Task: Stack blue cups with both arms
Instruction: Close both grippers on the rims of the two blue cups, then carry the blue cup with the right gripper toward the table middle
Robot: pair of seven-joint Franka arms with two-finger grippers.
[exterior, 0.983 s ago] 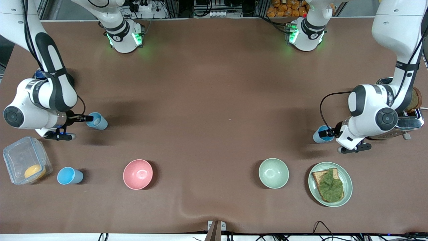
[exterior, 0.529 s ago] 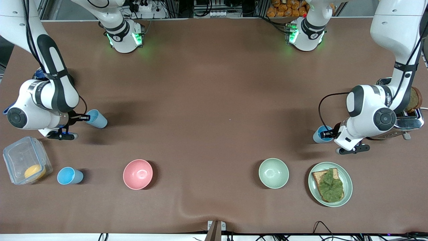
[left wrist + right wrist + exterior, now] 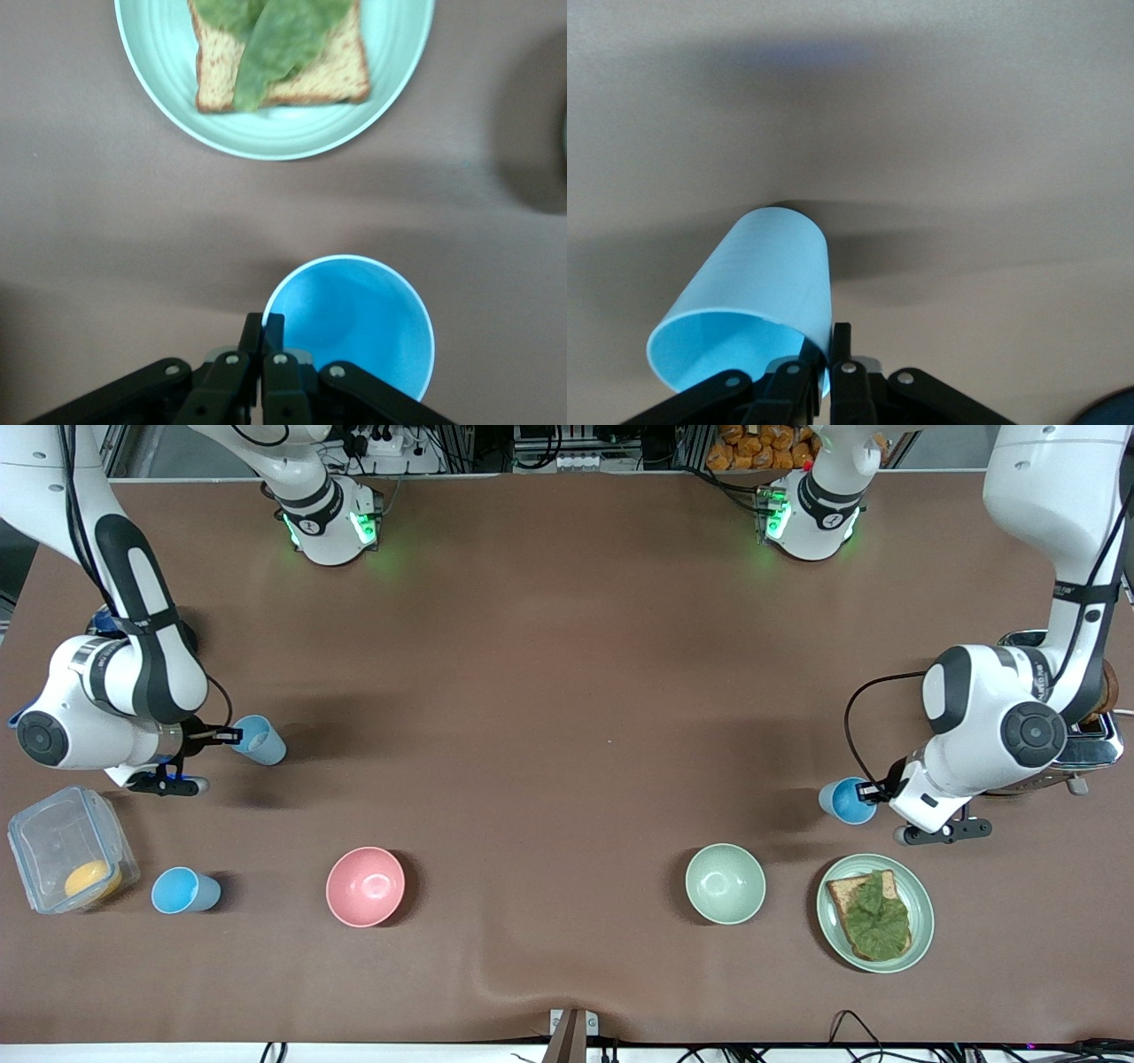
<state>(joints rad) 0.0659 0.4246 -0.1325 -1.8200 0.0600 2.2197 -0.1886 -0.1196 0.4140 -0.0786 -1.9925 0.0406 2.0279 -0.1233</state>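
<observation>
Front view: at mid-left of the frame, right gripper (image 3: 232, 735) clamps a tilted blue cup (image 3: 260, 740) by its rim. At mid-right, left gripper (image 3: 875, 792) clamps another cup (image 3: 846, 801). A third cup (image 3: 182, 891) stands lower left.

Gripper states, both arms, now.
Left gripper: shut on a blue cup's rim.
Right gripper: shut on another blue cup's rim.

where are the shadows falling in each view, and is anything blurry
Front view: soft shadows spread beside both arms. Right wrist view: a dark streak trails from the tilted blue cup, image sharp. Left wrist view: the plate looks slightly soft, with a dark shadow at the frame edge.
</observation>
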